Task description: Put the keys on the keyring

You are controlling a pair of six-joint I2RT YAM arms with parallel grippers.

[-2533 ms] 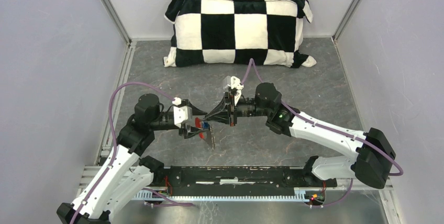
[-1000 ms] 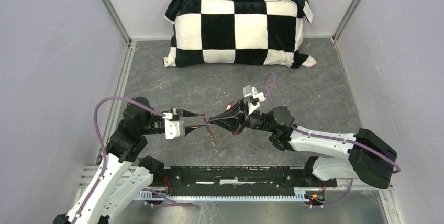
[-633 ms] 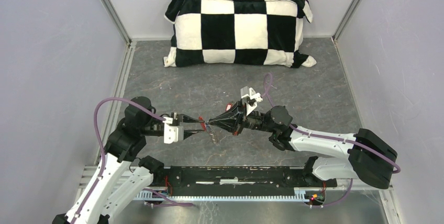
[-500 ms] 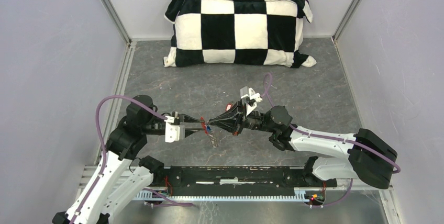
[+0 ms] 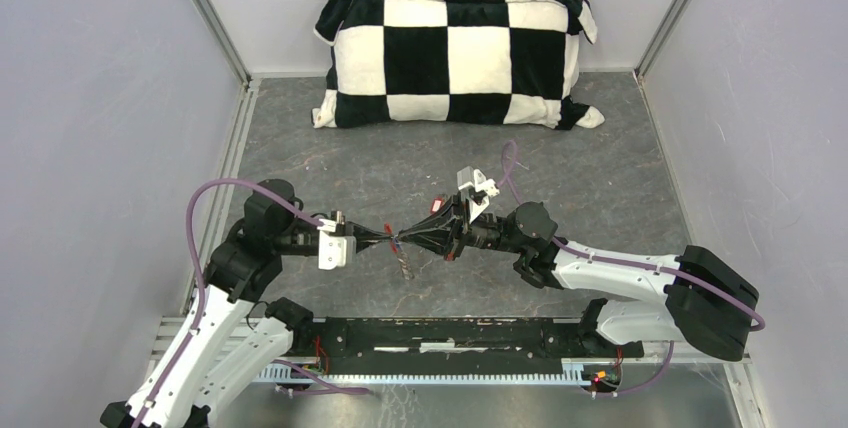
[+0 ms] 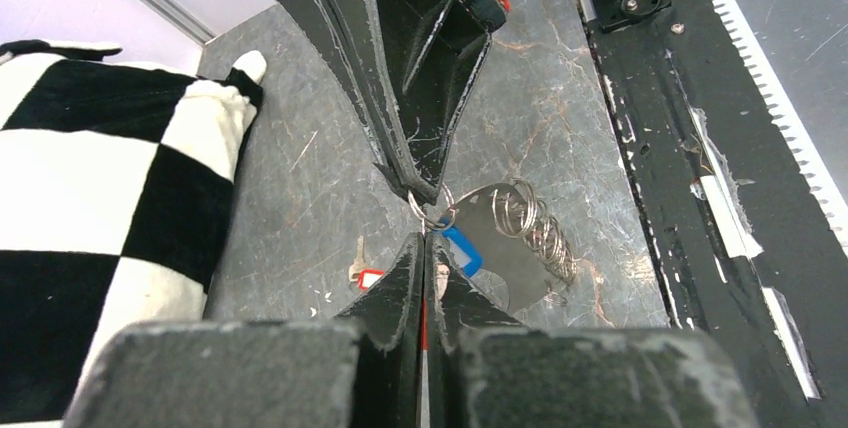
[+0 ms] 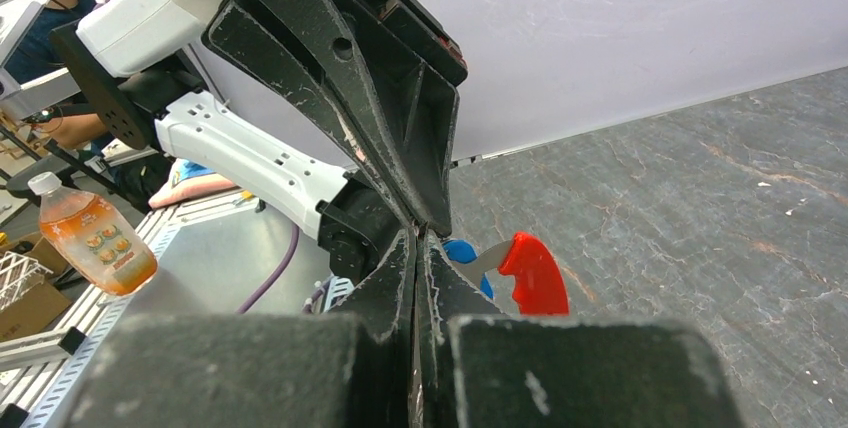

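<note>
Above the middle of the table my left gripper [image 5: 388, 239] and right gripper [image 5: 402, 239] meet tip to tip. Both are shut. Between the tips sits the small silver keyring [image 6: 432, 213]; the right gripper [image 6: 425, 193] pinches it from the right and the left gripper [image 6: 426, 238] from the left. A blue tag [image 6: 462, 251] hangs from it, along with a grey flat blade carrying a coil of rings [image 6: 535, 228]. The right wrist view shows the blade's red head [image 7: 535, 273] beside the right gripper [image 7: 420, 233]. One of the keys [image 6: 362, 274], with a red-and-white tag, lies on the table below.
A black-and-white checked pillow [image 5: 455, 53] lies against the back wall. The black rail [image 5: 450, 333] that carries the arm bases runs along the near edge. Grey walls close in the left and right sides. A bottle of orange drink [image 7: 95, 243] stands outside the cell.
My left gripper has stayed at the right gripper's tip and closed there. The right gripper has stayed shut and almost still over the last second.
</note>
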